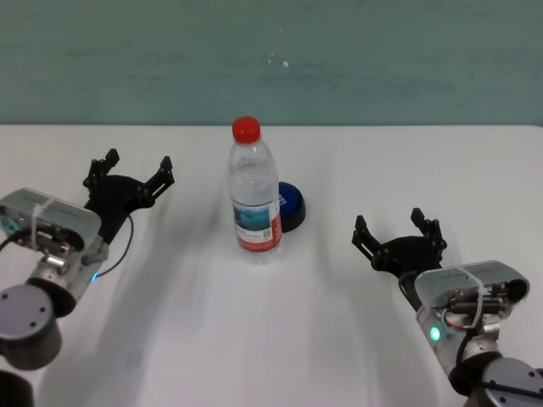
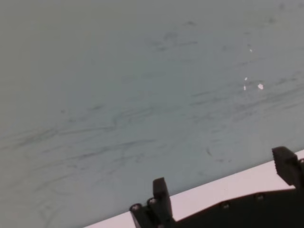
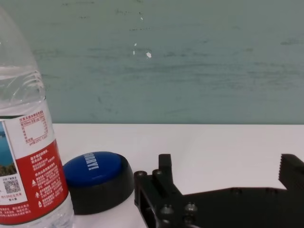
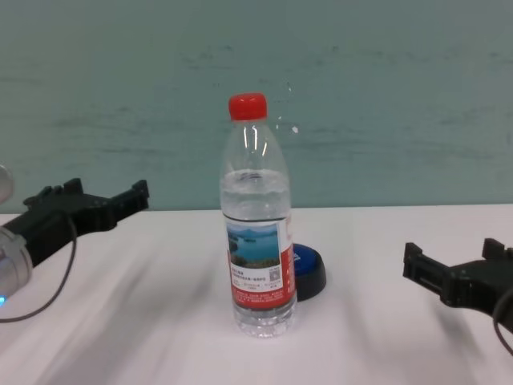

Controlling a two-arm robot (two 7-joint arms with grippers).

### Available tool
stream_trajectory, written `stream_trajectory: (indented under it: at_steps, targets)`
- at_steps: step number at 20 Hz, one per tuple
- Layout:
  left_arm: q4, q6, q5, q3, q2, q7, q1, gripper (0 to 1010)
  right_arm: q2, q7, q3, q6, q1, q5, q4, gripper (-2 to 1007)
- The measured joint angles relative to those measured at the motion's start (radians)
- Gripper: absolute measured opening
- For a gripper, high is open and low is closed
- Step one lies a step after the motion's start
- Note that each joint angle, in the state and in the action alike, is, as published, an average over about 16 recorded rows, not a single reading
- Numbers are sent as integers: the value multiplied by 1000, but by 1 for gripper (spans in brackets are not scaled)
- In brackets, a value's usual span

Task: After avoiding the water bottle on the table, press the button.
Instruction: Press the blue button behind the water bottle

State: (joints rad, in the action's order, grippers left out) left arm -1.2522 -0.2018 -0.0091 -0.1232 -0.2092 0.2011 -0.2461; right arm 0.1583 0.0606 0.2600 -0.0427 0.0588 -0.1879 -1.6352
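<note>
Button sits just behind-right of the upright water bottle, seemingly touching it. Right gripper, fingers apart, is nearer; left gripper also gapes.

One bottle and one button share one white tabletop, flanked by two grippers, the left gripper and the right gripper, each with two fingers spread.

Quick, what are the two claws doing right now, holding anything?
Left gripper: open, holding nothing, out to the left.
Right gripper: open, holding nothing, right of the water bottle and button.
</note>
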Motion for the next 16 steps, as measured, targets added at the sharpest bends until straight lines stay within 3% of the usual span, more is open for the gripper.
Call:
stream_trajectory:
  at_steps: [16]
  targets:
    - [-116,29,-49,58,-19,1,89,1010,0,0,0,0,0,0,0,1004]
